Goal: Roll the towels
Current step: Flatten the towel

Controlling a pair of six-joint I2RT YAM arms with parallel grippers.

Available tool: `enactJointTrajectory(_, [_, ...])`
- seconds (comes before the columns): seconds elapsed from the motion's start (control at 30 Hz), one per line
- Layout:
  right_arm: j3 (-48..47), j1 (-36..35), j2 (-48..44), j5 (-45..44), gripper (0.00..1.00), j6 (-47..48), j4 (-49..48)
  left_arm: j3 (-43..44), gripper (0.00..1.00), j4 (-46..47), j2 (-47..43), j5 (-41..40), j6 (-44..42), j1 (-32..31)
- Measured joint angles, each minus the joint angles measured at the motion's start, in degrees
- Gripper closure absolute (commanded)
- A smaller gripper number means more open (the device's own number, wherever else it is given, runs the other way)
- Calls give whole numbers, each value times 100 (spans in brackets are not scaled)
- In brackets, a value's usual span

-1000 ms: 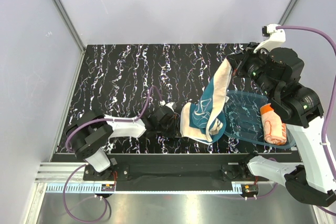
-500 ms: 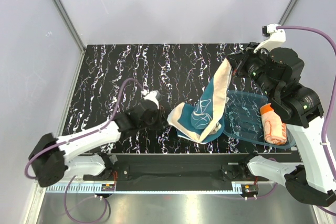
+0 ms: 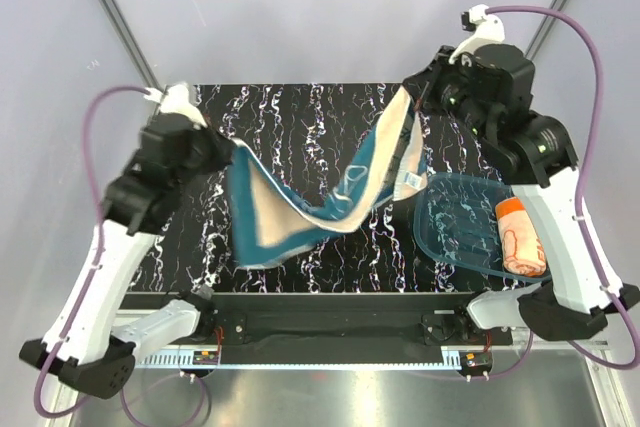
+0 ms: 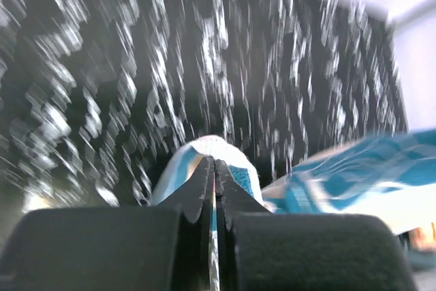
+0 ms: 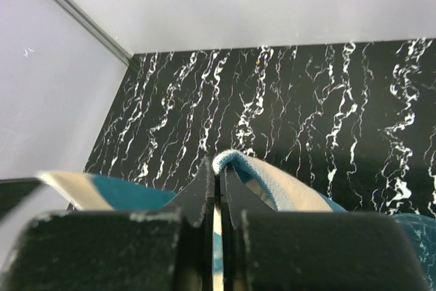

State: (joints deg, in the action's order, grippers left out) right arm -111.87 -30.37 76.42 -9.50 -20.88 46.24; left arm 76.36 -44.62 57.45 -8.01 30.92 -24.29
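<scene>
Teal towel (image 3: 340, 192) — left jaws, clamping one corner, lifted away from right jaws clamping another; cloth now slung between — ready to lay flat.

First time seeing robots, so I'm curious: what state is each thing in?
Teal towel with white swirls: unrolled, sagging, held at two ends.
Left gripper: shut on the teal towel.
Right gripper: shut on the teal towel.
Translucent blue plastic tray: upright on the black marbled table.
Orange and peach towel: rolled, lying in that tray.
</scene>
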Motion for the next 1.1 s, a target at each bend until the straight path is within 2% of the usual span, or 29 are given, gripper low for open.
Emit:
enactJointTrajectory(0.17, [393,0,-138,173,100,-98,-85,1318,100,-710,-173,-573,-573,323])
enactJointTrajectory(0.43, [2061,0,-1954,761,100,-264,-306,1631,100,-1799,-1213,-1526,-826,374])
enactJointTrajectory(0.53, [2264,0,-2485,800,100,-317,-214,1939,100,-2155,-1414,-1840,-881,374])
enactJointTrajectory(0.6, [2055,0,-2562,693,100,-343,87,2243,100,-2328,-1419,-2031,-957,376])
enactJointTrajectory(0.73, [1381,4,-1843,546,100,-387,529,2551,100,-2459,-1248,-2249,-1082,376])
enactJointTrajectory(0.9, [1587,330,-354,922,100,-540,402,2046,100,-2302,-553,-2385,-1163,573])
enactJointTrajectory(1.1, [1998,1161,1639,1565,100,-739,-20,782,100,-1303,1239,-1209,-1325,2507])
